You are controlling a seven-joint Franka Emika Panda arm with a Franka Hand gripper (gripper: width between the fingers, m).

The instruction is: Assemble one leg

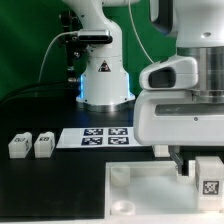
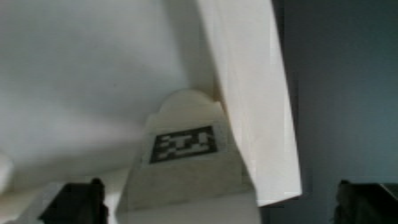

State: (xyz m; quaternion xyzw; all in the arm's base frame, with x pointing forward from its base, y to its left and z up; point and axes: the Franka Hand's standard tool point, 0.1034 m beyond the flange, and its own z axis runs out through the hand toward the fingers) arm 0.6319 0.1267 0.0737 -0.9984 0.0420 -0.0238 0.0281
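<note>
The leg, a small white plastic block with a black-and-white tag, stands on the wide flat white panel at the exterior view's right. The gripper hangs beside it; its jaws are open, not gripping it. Three more legs lie on the black table, near the marker board.

The leg is looking like smooth white plastic with a printed matt tag; the counter is showing matt black.

White glossy arm — silver joint bands, black cable, triangular base sticker.
</note>
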